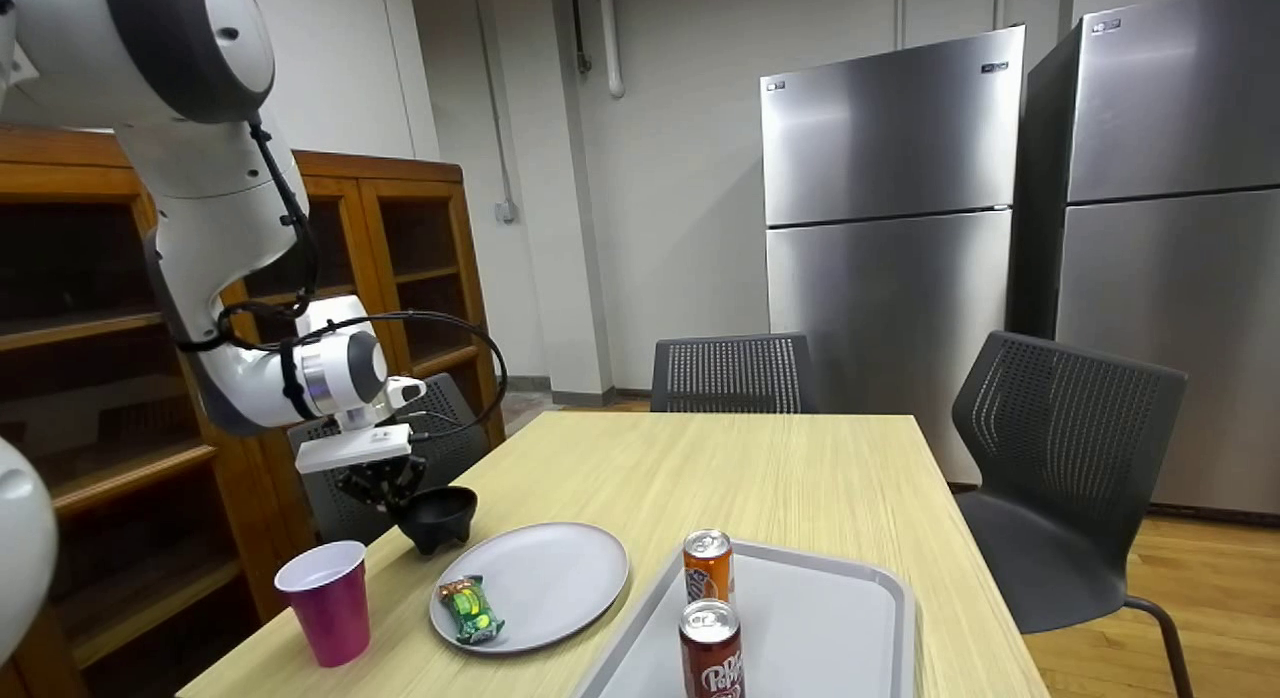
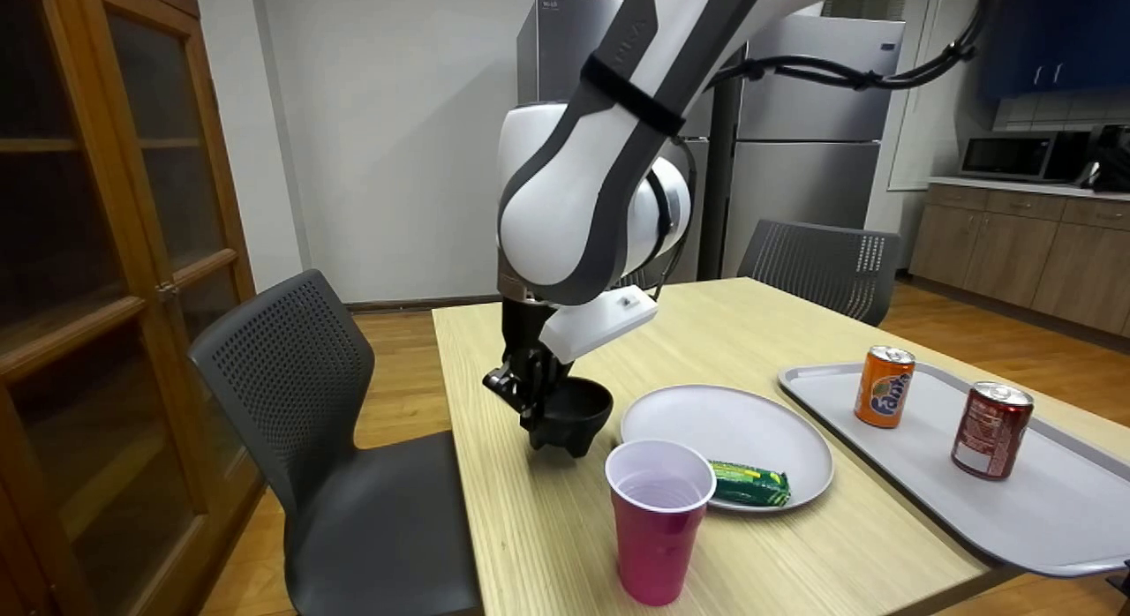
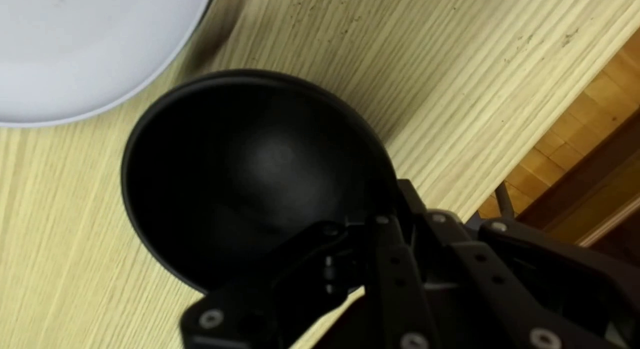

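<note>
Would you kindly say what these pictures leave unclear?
Wrist view: where the fingers meet the black bowl is lost, dark on dark.
Wrist view: part of the plate lies beyond the top and left edges.
In an exterior view: the pink cup hides one end of the green packet.
In an exterior view: the bottom edge cuts off the base of the red can.
In both exterior views: the packet's print is too small.
</note>
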Available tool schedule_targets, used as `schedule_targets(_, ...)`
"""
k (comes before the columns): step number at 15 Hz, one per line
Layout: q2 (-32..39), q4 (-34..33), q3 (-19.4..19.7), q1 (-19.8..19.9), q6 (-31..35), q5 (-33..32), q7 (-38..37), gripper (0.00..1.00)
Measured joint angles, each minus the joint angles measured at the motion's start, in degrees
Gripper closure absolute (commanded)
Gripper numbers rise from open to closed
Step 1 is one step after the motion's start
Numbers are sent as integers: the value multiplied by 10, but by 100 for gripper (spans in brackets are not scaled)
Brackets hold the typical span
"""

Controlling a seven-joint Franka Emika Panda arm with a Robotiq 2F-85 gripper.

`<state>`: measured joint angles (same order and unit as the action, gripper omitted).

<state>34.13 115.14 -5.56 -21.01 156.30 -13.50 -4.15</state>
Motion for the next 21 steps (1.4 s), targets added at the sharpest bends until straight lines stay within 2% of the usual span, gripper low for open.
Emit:
schedule_targets(5, 24, -24, 0, -2, 0, 0, 0, 98)
schedule_targets(6, 26, -27, 0, -2, 0, 0, 0, 68)
schedule_targets(7, 28, -30, 1, -2, -1, 0, 0, 66)
schedule_targets(9, 30, -34, 1, -2, -1, 0, 0, 53)
schedule_targets(16, 27, -39, 2, -2, -1, 0, 2, 2)
schedule_targets(21, -1, -34, -3, 8, -19, 5, 10, 0)
